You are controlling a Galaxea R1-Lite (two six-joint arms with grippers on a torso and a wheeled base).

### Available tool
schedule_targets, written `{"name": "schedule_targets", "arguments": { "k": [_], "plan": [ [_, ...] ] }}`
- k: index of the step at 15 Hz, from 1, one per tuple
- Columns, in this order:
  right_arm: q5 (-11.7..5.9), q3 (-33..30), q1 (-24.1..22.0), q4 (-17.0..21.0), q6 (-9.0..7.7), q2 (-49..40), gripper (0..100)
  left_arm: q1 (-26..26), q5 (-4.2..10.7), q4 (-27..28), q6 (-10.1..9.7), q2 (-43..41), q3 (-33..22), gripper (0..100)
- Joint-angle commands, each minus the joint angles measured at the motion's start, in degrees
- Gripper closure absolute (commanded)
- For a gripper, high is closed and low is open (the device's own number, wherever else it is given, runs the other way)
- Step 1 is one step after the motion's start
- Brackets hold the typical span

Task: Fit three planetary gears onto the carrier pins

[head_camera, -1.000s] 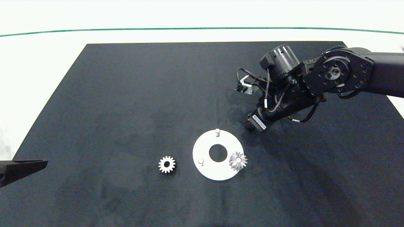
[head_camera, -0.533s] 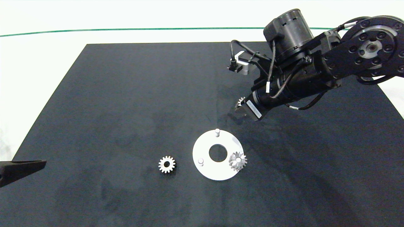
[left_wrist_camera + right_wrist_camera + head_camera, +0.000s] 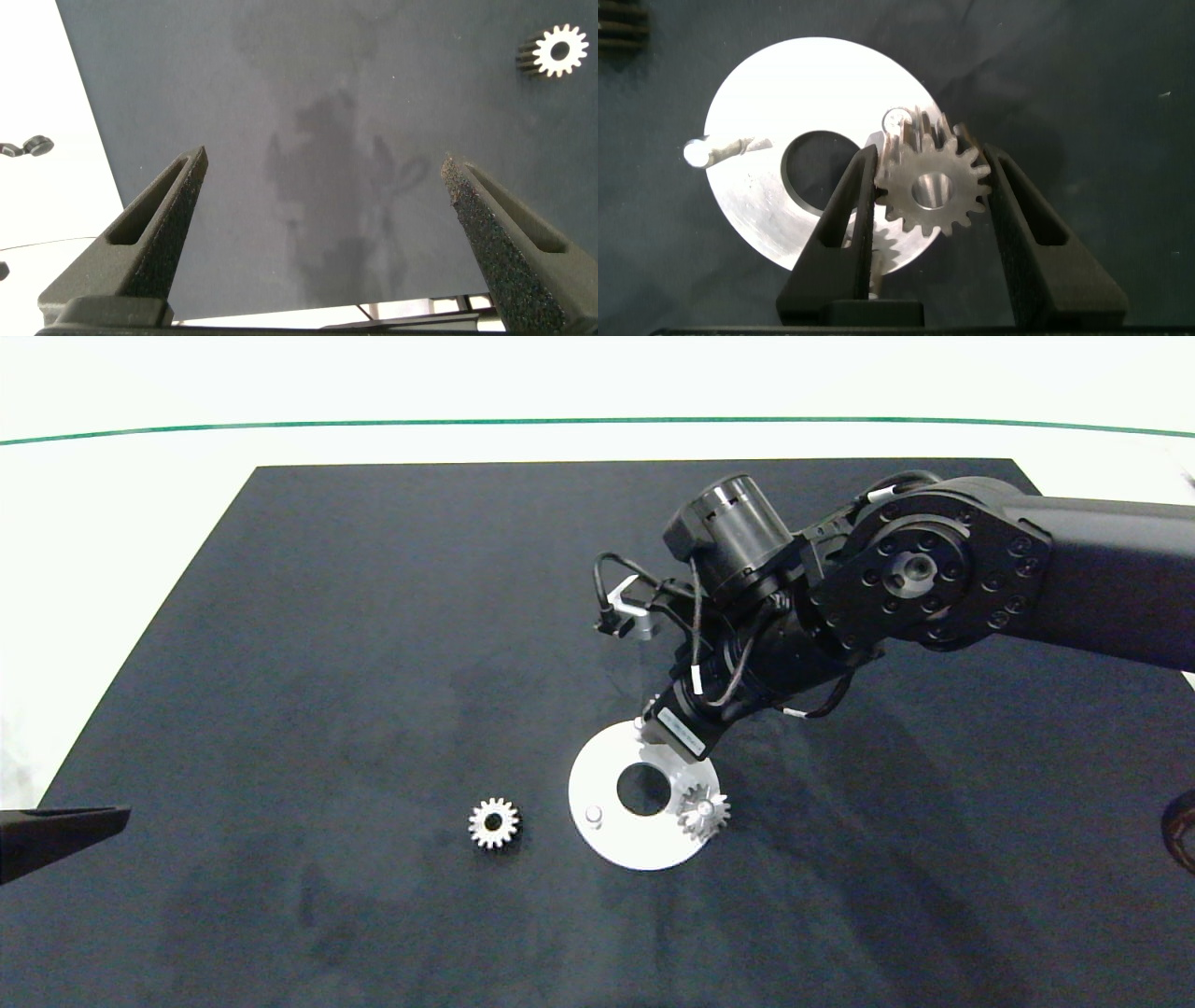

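Held gear [image 3: 932, 189]: 1 silvery toothed planetary gear clamped flat between the 2 fingers of the right end effector [image 3: 926, 201], centre hole facing up and clear, presumably so the bore can be sighted onto a peg. It hangs over the rim of the white carrier disc [image 3: 766, 112], just beside the nearest free pin [image 3: 896, 119]; bore and pin look close but not yet lined up, and contact cannot be told. A 2nd free pin [image 3: 695, 151] stands across the disc's central hole. In the head view the right end effector [image 3: 665, 739] covers the far pin, while the near-left pin [image 3: 592, 815] stands bare. 1 gear [image 3: 703, 811] already sits on the disc at its right edge, apparently seated on its pin, though its tilted look leaves that uncertain. The 3rd gear [image 3: 493, 822] lies flat on the dark mat [image 3: 373, 616] of the table, well apart to the left of the disc, also visible from the left wrist camera [image 3: 559, 50]. The left end effector [image 3: 327, 243] is parked well above the table at the mat's left edge, fingers spread wide, nothing between them. Judgement: 1 of 3 installed, 2nd at alignment stage; a small sideways correction, then a straight descent, seems needed. Risk: teeth catching the seated gear.
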Motion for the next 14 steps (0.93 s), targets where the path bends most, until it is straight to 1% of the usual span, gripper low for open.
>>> {"name": "schedule_targets", "arguments": {
  "k": [1, 3, 7, 9, 11, 14],
  "plan": [
    [-0.08, 0.1, 0.8, 0.7, 0.02, 1.1, 78, -0.1, 0.05, 0.1, 0.05, -0.3, -0.1, 0],
    [0.01, 0.1, 0.8, 1.6, 0.11, 0.0, 78, 0.0, 0.05, 0.1, 0.05, -0.3, -0.1, 0],
    [0.01, 0.1, 0.8, 1.6, 0.11, -1.9, 78, 0.0, 0.05, 0.1, 0.05, -0.4, -0.1, 0],
    [0.1, 0.1, 1.6, 1.5, 0.28, -2.5, 78, -0.2, 0.05, 0.2, 0.05, -0.4, 0.1, 0],
    [0.1, 0.1, 2.6, 1.3, 2.48, -1.9, 78, -0.2, 0.05, 0.2, 0.05, -0.4, 0.0, 0],
    [0.1, 0.1, 2.9, 1.2, 2.74, -0.1, 78, -0.2, 0.05, 0.2, 0.05, -0.4, 0.0, 0]
  ]
}}
